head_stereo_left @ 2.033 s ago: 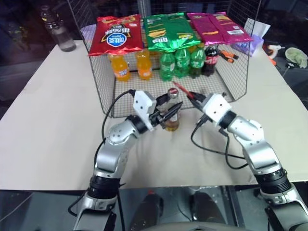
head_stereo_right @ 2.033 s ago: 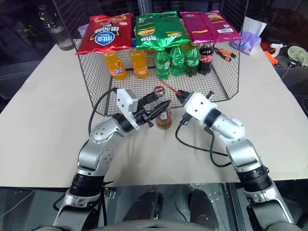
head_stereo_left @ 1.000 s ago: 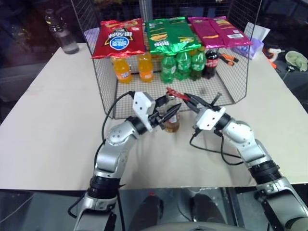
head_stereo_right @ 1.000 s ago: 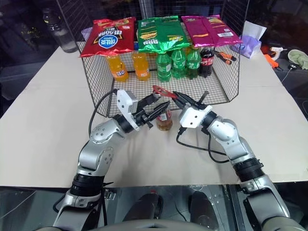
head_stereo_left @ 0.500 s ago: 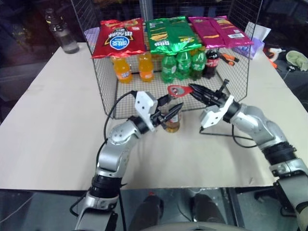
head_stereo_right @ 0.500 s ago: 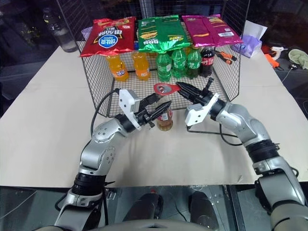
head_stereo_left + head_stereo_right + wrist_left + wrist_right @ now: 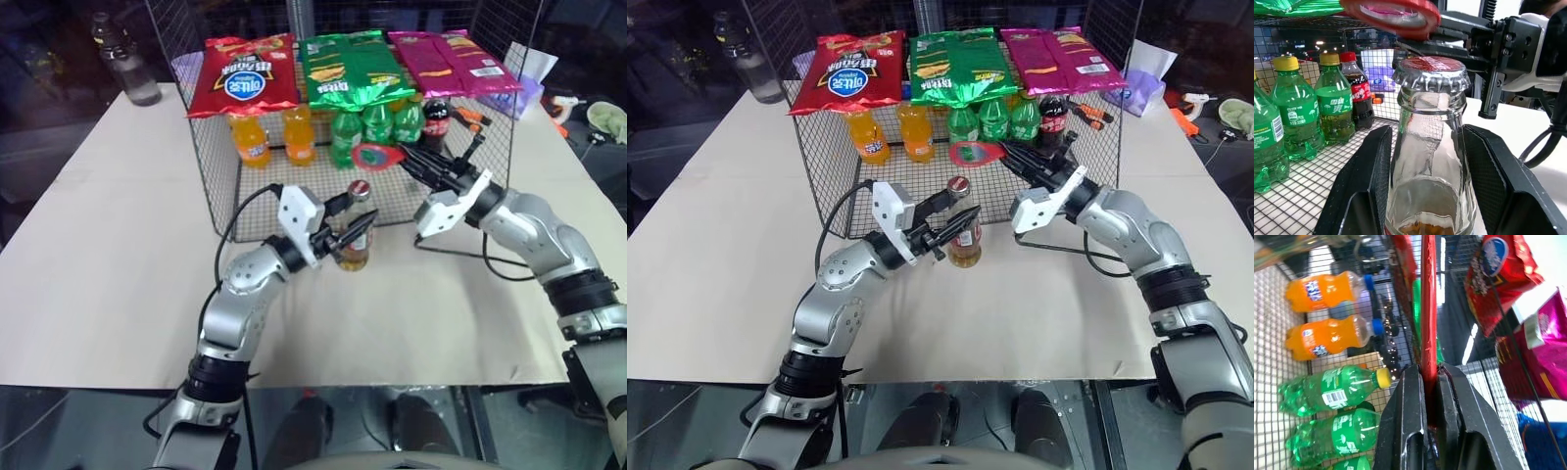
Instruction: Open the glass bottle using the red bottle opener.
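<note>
End effector on the left (image 7: 355, 223) is clamped round the glass bottle (image 7: 356, 235), one black finger each side of the neck, standing on the worktop (image 7: 118, 245) just in front of the wire basket (image 7: 220, 186). Right end effector (image 7: 409, 161) is pinched tight on the red bottle opener (image 7: 376, 156), which hangs in the air at about 1 o'clock from the bottle's cap, near but not touching.

Count: one glass bottle, one opener, two orange soda bottles (image 7: 250, 140), three green ones (image 7: 377, 124), one dark cola (image 7: 437, 119), three snack bags on top of the basket (red (image 7: 242, 75), green (image 7: 355, 69), magenta (image 7: 453, 63)).

Bottle's clear glass, amber drink low down, silver crown cap (image 7: 1431, 73) with red top, still on.

Worktop is plain beige; surroundings dark, with a plastic water bottle (image 7: 122, 69) at the far 10 o'clock corner.
</note>
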Robot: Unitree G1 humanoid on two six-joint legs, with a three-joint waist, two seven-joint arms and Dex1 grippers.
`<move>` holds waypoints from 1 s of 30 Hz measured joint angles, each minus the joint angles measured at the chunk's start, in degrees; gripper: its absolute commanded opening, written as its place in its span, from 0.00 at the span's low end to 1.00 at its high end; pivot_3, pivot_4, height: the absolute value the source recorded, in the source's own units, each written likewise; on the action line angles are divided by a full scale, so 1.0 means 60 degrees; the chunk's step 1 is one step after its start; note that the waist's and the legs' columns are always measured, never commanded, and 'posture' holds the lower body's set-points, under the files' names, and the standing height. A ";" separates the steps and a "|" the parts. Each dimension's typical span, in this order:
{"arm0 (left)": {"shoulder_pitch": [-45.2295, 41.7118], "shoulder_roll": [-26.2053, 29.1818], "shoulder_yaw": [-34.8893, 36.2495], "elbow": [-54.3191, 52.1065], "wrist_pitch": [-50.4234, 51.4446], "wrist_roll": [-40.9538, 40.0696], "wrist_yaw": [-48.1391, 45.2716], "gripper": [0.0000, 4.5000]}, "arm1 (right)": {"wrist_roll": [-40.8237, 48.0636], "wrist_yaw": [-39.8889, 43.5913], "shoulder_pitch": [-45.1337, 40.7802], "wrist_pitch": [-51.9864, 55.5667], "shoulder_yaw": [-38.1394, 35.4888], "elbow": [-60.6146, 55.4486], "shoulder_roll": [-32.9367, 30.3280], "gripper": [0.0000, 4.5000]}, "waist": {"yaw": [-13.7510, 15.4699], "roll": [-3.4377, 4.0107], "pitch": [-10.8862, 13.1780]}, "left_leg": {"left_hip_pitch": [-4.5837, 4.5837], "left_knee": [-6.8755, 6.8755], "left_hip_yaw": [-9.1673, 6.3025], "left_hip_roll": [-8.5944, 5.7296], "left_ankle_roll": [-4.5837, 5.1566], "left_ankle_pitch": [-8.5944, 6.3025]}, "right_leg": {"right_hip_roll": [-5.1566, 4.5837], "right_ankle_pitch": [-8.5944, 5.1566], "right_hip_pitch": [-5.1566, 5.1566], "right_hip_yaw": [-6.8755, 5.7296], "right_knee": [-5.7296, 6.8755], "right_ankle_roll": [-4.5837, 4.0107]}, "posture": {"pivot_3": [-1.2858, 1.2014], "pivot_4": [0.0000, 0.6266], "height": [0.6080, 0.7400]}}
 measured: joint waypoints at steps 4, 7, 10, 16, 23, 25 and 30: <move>0.0007 0.0009 -0.0018 -0.0030 0.0005 0.0001 0.0000 0.51 | 0.0288 0.0062 0.0399 0.0327 -0.0209 -0.0027 -0.0070 0.00 | 0.0005 0.0005 0.0003 | -0.0003 -0.0003 0.0000 -0.0002 0.0000 0.0000 | -0.0003 0.0000 -0.0002 -0.0001 -0.0003 0.0000 | 0.52 0.24 1.00; 0.0012 0.0013 -0.0023 -0.0040 0.0009 0.0001 -0.0001 0.51 | 0.0260 0.0166 0.0678 0.0314 -0.0213 -0.0045 -0.0317 0.00 | 0.0001 0.0005 0.0003 | 0.0000 -0.0011 0.0001 -0.0002 0.0000 0.0000 | -0.0001 0.0000 -0.0001 -0.0001 -0.0005 0.0000 | 0.52 0.24 1.00; 0.0018 0.0020 -0.0023 -0.0051 0.0005 0.0001 -0.0003 0.51 | 0.0217 0.0282 0.0980 0.0269 -0.0189 -0.0163 -0.0399 0.00 | -0.0005 0.0008 0.0005 | 0.0000 -0.0015 0.0003 -0.0001 0.0000 0.0000 | -0.0001 0.0000 -0.0002 0.0001 -0.0006 0.0000 | 0.52 0.24 1.00; 0.0013 0.0029 -0.0015 -0.0050 0.0005 -0.0002 -0.0021 0.51 | 0.0241 0.0650 0.1110 0.0232 -0.0077 -0.1234 -0.0191 0.00 | -0.0013 0.0010 0.0006 | 0.0001 -0.0018 0.0003 0.0002 0.0000 0.0000 | 0.0000 0.0000 -0.0004 0.0001 -0.0006 0.0000 | 0.52 0.24 1.00; 0.0018 0.0035 -0.0016 -0.0050 0.0013 -0.0046 -0.0031 0.51 | 0.0157 0.0708 0.1113 0.0238 -0.0039 -0.1308 -0.0150 0.00 | 0.0010 0.0010 0.0006 | 0.0001 -0.0021 0.0001 0.0000 0.0000 0.0000 | -0.0001 0.0000 -0.0003 -0.0002 -0.0010 0.0000 | 0.52 0.24 1.00; 0.0021 0.0037 -0.0016 -0.0050 0.0019 -0.0065 -0.0025 0.51 | 0.0028 0.0707 0.1122 0.0235 -0.0033 -0.1306 -0.0177 0.00 | 0.0010 0.0010 0.0006 | 0.0001 -0.0023 0.0001 0.0000 -0.0001 0.0000 | -0.0001 0.0000 -0.0003 -0.0002 -0.0010 0.0000 | 0.52 0.24 1.00; 0.0031 0.0049 -0.0016 -0.0050 0.0019 -0.0075 -0.0017 0.51 | -0.0083 0.0600 0.1139 0.0227 -0.0031 -0.1263 -0.0226 0.00 | 0.0011 0.0010 0.0006 | 0.0003 -0.0023 0.0003 0.0000 -0.0001 0.0000 | -0.0001 0.0000 -0.0003 0.0000 -0.0010 0.0000 | 0.52 0.24 1.00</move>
